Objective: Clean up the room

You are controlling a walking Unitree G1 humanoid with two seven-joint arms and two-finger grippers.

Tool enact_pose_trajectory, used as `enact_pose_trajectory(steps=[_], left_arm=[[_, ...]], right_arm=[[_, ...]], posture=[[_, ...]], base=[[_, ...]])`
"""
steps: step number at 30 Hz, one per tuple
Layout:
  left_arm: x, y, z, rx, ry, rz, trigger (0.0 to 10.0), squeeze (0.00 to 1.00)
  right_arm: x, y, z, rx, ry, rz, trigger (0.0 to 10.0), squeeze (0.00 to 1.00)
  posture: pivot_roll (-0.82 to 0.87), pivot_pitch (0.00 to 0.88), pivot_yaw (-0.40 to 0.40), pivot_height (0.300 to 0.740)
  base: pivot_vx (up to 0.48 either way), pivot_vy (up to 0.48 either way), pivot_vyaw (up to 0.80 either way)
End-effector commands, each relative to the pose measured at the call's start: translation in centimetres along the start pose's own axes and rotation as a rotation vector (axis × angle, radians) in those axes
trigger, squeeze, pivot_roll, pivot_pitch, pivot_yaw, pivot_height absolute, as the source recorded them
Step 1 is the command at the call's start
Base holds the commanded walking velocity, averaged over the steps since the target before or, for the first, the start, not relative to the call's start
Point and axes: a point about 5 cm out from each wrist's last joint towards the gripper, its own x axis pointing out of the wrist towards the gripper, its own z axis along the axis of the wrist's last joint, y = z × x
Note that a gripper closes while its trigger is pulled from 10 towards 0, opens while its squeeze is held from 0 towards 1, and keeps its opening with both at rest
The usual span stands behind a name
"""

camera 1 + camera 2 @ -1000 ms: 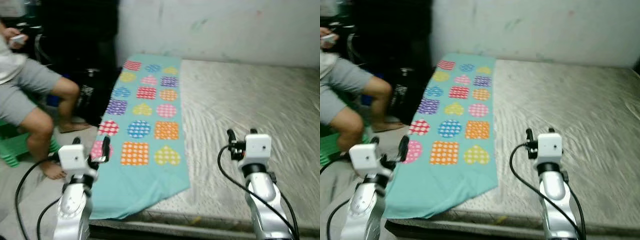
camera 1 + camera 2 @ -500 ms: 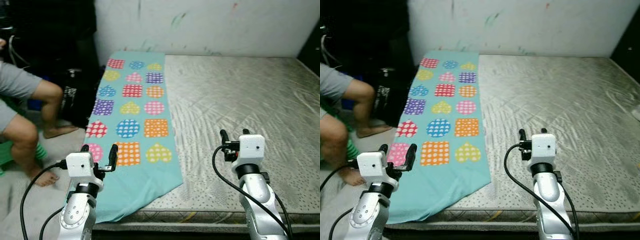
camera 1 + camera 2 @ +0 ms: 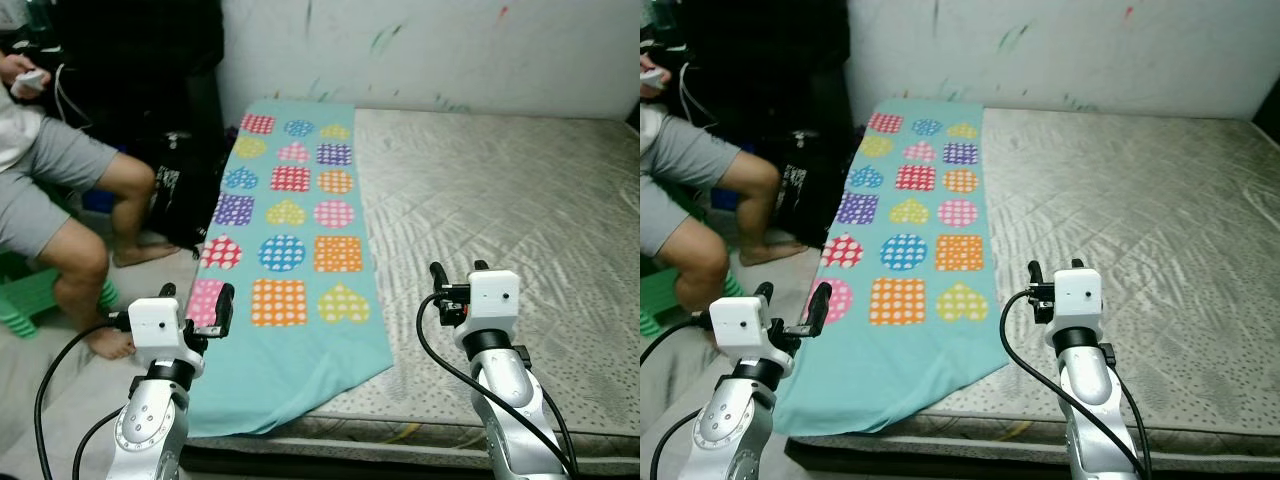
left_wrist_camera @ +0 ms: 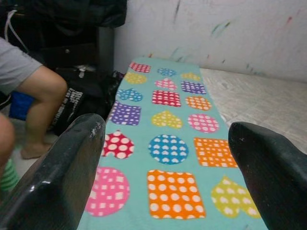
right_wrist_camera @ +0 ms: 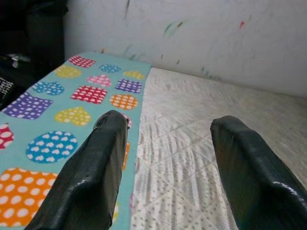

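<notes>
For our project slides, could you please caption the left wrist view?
Open left tool held above a teal patterned blanket spread along the mattress edge.

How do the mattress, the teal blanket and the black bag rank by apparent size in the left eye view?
1. mattress, largest.
2. teal blanket, a long strip on the mattress's left side.
3. black bag, smallest, though partly hidden beside the bed.

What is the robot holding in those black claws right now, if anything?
Nothing. The left gripper and the right gripper are both open and empty, raised near the foot of the mattress, where a patterned turquoise blanket lies untouched.
</notes>
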Motion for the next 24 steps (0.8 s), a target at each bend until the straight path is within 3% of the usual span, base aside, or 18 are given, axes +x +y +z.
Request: enact_pose_trajectory(steps=[1,24], left_arm=[[0.05,-0.31,0.47,0.006,-0.012,-0.009,10.0,0.00],[0.18,-0.25,0.50,0.008,-0.008,0.005,10.0,0.00]], right_arm=[[0.20,-0.26,0.49,-0.007,-0.011,0.000,10.0,0.00],[0.85,-0.44,0.48,-0.034,-0.008,0.003,10.0,0.00]], posture=[[0.00,0.063,0.017,0.740],[0.01,0.064,0.010,0.740]], base=[[0.000,0.337,0.00],[0.000,0.348,0.00]])
